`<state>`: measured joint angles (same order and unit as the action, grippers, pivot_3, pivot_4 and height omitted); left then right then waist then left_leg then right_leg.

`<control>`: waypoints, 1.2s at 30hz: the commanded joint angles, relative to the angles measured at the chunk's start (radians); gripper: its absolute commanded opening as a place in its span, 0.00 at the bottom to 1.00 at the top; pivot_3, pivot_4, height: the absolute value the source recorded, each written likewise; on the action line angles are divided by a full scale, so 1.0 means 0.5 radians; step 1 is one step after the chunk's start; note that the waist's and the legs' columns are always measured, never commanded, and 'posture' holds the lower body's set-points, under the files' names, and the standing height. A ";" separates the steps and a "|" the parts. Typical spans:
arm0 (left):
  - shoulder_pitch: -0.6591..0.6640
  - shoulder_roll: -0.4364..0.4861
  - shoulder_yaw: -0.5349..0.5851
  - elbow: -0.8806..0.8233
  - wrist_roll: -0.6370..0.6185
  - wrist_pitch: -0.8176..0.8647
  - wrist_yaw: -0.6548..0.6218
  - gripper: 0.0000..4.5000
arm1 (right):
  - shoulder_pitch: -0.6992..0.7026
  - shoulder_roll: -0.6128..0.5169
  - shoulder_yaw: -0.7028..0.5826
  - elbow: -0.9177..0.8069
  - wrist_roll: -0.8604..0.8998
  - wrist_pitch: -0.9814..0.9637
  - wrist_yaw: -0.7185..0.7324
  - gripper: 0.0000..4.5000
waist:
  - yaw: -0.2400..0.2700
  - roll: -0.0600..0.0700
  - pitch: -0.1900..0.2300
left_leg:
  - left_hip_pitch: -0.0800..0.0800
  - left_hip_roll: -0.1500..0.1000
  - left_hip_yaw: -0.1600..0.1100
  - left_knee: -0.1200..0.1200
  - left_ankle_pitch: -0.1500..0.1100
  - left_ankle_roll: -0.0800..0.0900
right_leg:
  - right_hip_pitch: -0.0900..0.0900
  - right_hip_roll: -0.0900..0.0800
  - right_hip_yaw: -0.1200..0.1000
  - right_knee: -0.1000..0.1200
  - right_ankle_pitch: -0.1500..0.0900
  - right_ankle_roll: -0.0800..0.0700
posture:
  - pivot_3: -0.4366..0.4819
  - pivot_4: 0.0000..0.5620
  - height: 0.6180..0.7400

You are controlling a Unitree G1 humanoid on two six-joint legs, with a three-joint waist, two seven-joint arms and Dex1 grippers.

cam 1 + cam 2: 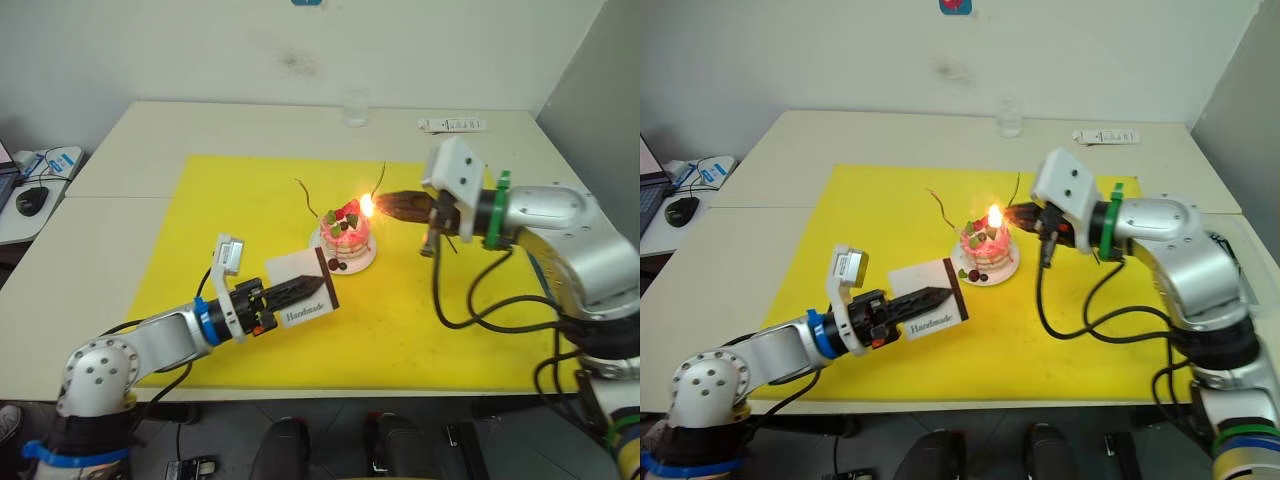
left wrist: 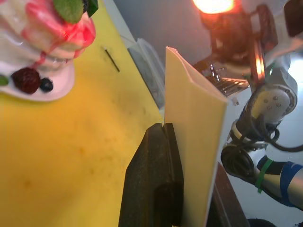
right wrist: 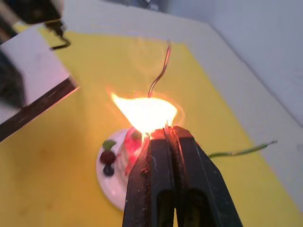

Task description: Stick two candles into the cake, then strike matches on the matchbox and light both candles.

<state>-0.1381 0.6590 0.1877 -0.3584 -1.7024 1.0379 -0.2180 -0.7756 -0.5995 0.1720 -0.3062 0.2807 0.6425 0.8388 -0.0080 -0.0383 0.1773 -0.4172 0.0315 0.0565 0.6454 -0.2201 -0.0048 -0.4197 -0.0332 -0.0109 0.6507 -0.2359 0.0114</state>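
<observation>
The matchbox (image 1: 300,288) is held nearest the robot, clamped edge-on between the closed fingers of the left gripper (image 1: 292,290), above the yellow mat (image 1: 250,200) and just beside the cake (image 1: 347,232); the word "Handmade" can be read on its face. Beyond it, the cake is seen on its small white plate (image 1: 362,262) near the middle of the mat. The right gripper (image 3: 165,135) is shut on a burning match (image 3: 166,126), whose flame (image 1: 367,206) sits at the cake's top edge. Two candles (image 1: 312,199) rise wavily from the cake's far side, one (image 3: 161,71) directly past the flame, so the right arm is judged the nearer to them. At the table's far edge a glass (image 1: 355,108) and a white power strip are seen.
</observation>
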 commanded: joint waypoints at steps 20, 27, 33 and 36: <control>0.009 0.001 -0.078 -0.200 -0.128 -0.200 0.165 0.00 | -0.311 0.614 0.190 0.527 -0.406 -0.356 -0.354 0.01 | 0.011 0.000 0.000 | -0.002 -0.001 0.002 0.000 0.000 0.000 | 0.000 0.000 -0.001 -0.001 0.007 -0.009 | 0.48 0.27 1.00; 0.001 0.008 -0.097 -0.195 -0.128 -0.203 0.158 0.00 | -0.310 0.656 0.196 0.523 -0.426 -0.357 -0.345 0.01 | 0.011 0.000 0.000 | -0.002 -0.003 0.002 0.000 0.000 0.000 | 0.000 -0.001 0.000 -0.001 0.007 -0.008 | 0.48 0.27 1.00; -0.004 0.015 -0.094 -0.188 -0.124 -0.198 0.150 0.00 | -0.311 0.675 0.200 0.510 -0.436 -0.352 -0.322 0.01 | 0.011 0.000 0.000 | -0.002 -0.002 0.001 0.000 0.000 0.000 | 0.000 -0.001 -0.001 -0.001 0.007 -0.009 | 0.48 0.27 1.00; -0.008 0.021 -0.089 -0.181 -0.119 -0.195 0.142 0.00 | -0.306 0.676 0.215 0.501 -0.442 -0.348 -0.304 0.01 | 0.011 0.000 0.000 | -0.002 -0.002 0.002 0.000 0.000 0.000 | 0.000 -0.001 0.000 -0.001 0.007 -0.009 | 0.48 0.27 1.00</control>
<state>-0.1321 0.6642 0.1413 -0.4297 -1.7522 0.9513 -0.1388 -0.9093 -0.2633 0.2778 -0.0181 0.0607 0.4866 0.6788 -0.0027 -0.0383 0.1772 -0.4181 0.0305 0.0574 0.6455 -0.2201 -0.0048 -0.4198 -0.0335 -0.0111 0.6500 -0.2326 0.0071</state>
